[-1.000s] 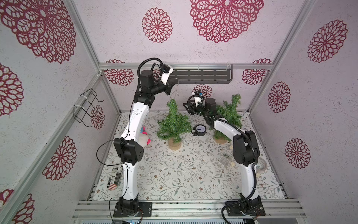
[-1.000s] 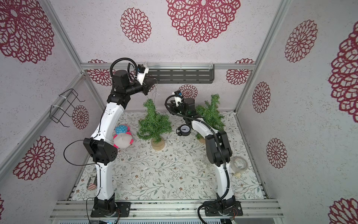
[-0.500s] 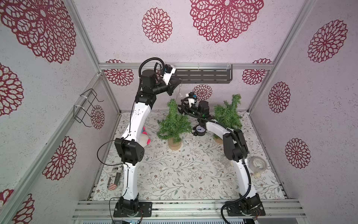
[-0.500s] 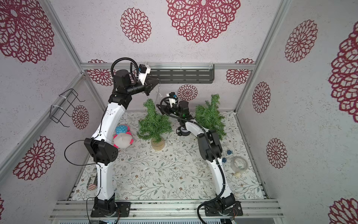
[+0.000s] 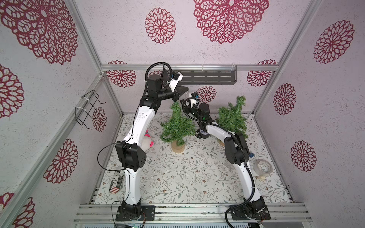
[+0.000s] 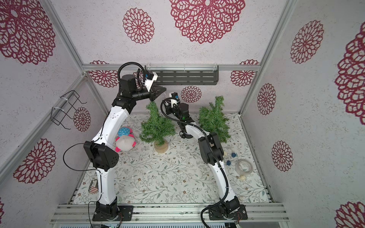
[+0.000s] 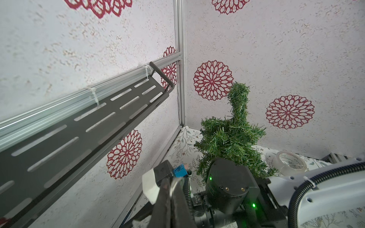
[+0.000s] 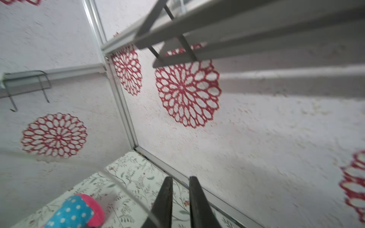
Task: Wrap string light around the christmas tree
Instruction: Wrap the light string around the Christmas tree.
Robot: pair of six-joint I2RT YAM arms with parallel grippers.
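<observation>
Above the tree (image 5: 177,126) at upper centre in a top view, the left gripper (image 5: 183,91) pinches the string (image 7: 172,186) while the right gripper (image 8: 180,182), fingers a slit apart, seems beside it, so I'd fear it shuts on air and the wrap stalls.

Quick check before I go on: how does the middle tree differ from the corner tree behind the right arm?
The middle tree stands straight with an upright tip; the corner tree has a crooked top that leans sideways. The middle tree's wooden base shows fully; the corner tree's base is mostly hidden behind the right arm. Both are small green trees standing on the floral mat.
</observation>
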